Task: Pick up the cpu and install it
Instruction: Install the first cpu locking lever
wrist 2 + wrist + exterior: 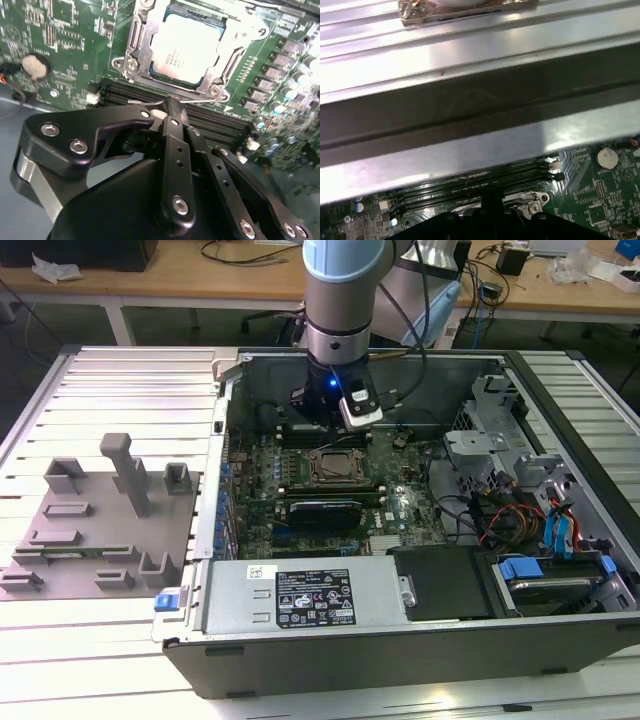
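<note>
CPU seated in socket; gripper above the memory slots

The cpu [187,47] lies in the motherboard socket [134,50]. The gripper [172,107] has its fingers clenched, empty. Risk: descent could scrape the memory slots [220,125].

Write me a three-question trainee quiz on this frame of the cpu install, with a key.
1. True or false: the cpu lies in the motherboard socket.
2. Where is the gripper? A) over the gray tray B) inside the open computer case, just beside the socket C) above the hard drive.
3. Fill in: in the second wrist view the gripper's fingers are ____ and hold nothing.

Key: 1 true; 2 B; 3 shut.
</note>
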Controlling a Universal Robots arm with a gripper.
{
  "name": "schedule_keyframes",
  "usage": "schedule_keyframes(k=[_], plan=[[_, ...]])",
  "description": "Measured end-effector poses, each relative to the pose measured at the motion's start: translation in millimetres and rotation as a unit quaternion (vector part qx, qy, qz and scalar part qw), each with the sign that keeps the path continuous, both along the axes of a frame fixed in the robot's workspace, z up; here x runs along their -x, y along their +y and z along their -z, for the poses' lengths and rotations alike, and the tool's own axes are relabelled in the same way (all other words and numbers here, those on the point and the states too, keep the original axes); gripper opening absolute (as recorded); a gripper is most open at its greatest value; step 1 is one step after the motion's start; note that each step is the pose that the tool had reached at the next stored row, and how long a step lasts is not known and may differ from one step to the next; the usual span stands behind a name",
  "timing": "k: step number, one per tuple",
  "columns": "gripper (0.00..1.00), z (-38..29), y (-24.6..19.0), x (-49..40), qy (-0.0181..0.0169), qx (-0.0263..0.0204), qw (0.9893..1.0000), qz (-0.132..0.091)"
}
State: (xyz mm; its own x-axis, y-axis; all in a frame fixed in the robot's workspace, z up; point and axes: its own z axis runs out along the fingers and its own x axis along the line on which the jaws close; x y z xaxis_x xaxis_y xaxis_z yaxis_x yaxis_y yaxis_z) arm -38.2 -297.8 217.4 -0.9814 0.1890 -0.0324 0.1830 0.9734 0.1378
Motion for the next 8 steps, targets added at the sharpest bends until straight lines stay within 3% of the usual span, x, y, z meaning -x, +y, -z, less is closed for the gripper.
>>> schedule_keyframes(k=[2, 4, 5, 6, 8], plan=[[0.11, 0.4, 0.0, 0.0, 0.0, 0.0, 0.9998, -0.02], [0.11, 0.9, 0.0, 0.1, -0.0042, 0.0002, 0.9991, -0.043], [0.11, 1.1, 0.0, 0.0, -0.0084, 0.0004, 0.9989, -0.045], [0.11, 1.5, 0.0, 0.0, -0.0189, 0.0008, 0.9987, -0.047], [0.11, 2.4, 0.0, 0.0, -0.0319, 0.0014, 0.9982, -0.05]])
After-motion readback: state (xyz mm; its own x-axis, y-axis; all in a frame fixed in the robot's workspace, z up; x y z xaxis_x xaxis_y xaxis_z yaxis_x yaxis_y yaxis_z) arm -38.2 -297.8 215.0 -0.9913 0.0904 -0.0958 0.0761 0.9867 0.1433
